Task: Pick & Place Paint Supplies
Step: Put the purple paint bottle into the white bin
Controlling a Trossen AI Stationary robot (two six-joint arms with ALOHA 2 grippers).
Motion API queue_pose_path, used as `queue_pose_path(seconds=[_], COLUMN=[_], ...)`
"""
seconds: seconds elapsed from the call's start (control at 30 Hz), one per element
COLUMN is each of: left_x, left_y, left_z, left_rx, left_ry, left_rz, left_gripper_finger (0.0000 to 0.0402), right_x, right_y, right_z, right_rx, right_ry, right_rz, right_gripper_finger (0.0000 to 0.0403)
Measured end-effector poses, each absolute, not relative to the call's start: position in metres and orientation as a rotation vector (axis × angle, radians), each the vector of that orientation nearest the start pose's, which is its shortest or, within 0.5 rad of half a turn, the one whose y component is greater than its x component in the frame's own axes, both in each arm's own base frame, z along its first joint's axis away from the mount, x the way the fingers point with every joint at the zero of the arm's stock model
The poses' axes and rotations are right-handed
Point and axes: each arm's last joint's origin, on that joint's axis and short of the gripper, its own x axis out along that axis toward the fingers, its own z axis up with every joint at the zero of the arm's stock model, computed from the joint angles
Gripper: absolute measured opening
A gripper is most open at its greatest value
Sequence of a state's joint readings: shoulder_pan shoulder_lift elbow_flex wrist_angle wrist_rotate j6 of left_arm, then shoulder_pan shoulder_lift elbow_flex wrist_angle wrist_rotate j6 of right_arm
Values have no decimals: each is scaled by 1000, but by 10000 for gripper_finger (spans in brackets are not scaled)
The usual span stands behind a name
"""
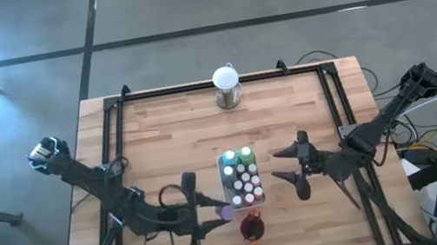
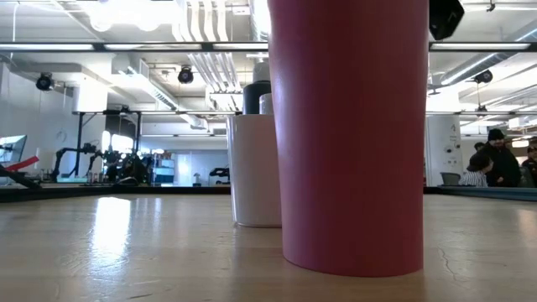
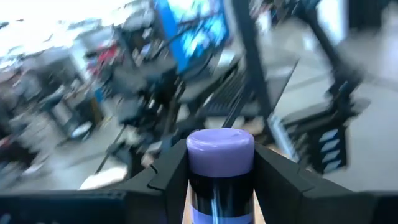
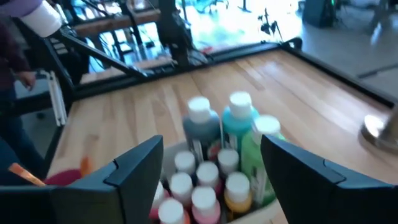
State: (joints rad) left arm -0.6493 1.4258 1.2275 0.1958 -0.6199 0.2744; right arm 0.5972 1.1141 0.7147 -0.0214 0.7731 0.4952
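1. The small purple paint bottle (image 3: 220, 171) sits clamped in the left claw (image 1: 211, 211), just left of the white rectangular tray (image 1: 231, 192).
2. White-capped paint bottles (image 1: 245, 180) fill that tray; the dark red cup (image 1: 253, 226) stands nearer the front edge.
3. The right claw (image 1: 289, 169) hovers spread apart beside the tray's right side, empty.
4. Bare wooden bench (image 1: 167, 131) lies open behind.

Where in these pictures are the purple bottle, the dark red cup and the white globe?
purple bottle (image 3: 220, 163): left wrist view, on its body just under the purple end, between the left gripper's fingers.
dark red cup (image 2: 348, 134): low view, on its side wall.
white globe (image 1: 226, 78): high view, on the round top.
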Motion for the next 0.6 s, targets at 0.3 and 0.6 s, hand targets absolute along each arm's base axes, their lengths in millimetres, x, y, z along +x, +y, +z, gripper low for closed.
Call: queue_pose_path(seconds=[0.3, 0.6], left_x=[268, 273], left_y=[-163, -149], left_z=[381, 380], left_rx=[157, 106], left_ry=[-205, -244], left_rz=[-156, -150], left_gripper_finger=[158, 158], right_x=[210, 211], right_y=[120, 122], right_z=[283, 291], right_rx=[194, 197], right_ry=[133, 75], right_rz=[-131, -72], right_gripper_finger=[286, 300])
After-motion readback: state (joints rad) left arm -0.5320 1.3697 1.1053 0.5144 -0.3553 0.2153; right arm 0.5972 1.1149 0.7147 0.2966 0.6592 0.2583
